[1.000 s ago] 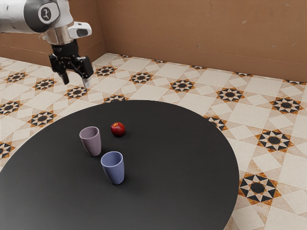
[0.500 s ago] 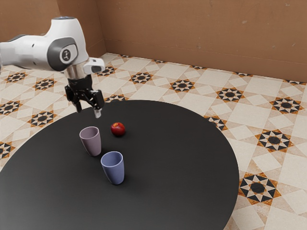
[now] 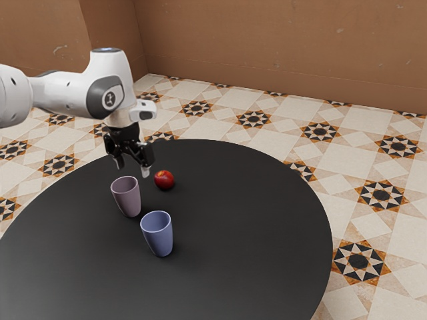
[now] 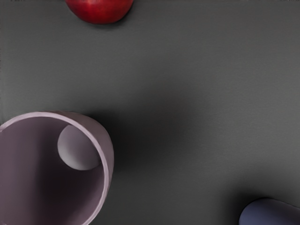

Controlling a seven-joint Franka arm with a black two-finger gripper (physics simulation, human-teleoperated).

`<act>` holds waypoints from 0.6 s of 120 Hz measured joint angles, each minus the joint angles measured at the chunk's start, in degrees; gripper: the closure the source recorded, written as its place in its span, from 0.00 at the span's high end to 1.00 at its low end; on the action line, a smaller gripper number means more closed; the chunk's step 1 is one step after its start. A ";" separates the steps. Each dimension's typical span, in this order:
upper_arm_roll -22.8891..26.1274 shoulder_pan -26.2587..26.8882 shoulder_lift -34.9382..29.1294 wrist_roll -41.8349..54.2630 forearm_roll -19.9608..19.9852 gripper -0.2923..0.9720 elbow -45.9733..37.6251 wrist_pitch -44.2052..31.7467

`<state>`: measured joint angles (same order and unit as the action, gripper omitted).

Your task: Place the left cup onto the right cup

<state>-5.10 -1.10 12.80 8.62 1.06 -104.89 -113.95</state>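
Mauve cup (image 3: 126, 195), exterior view's left, is overhung by the spread, empty gripper (image 3: 133, 168); one wall should be straddled, red apple (image 3: 164, 179) avoided.

1 red apple (image 3: 164, 179) sits on a round black table (image 3: 267, 220), in the half of the top nearer the exterior view's left and closer to the far rim than to the near one. It rests upright with a dark dip at its crown, and a pale glint shows on its skin. In the wrist view the apple (image 4: 99, 10) is cut by the frame's edge, lying on the matte dark tabletop (image 4: 201, 84). Around the table spreads a cream tiled floor (image 3: 347, 153) patterned with black-and-orange star motifs. 2 plain brown walls (image 3: 280, 40) meet in a corner at the exterior view's upper left.
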 joint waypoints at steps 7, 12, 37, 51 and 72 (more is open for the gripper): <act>-0.07 -0.33 0.51 0.15 -0.03 0.75 0.00 -0.40; -0.17 -0.41 0.85 0.25 -0.05 0.75 -0.02 -0.63; -0.53 -0.90 2.63 0.80 -0.08 0.75 0.66 -1.26; -0.67 -0.92 3.89 1.08 -0.09 0.75 1.67 -1.42; -0.76 -0.92 5.52 1.46 -0.08 0.75 1.85 -2.15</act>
<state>-5.86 -2.02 18.32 10.08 0.98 -103.04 -116.10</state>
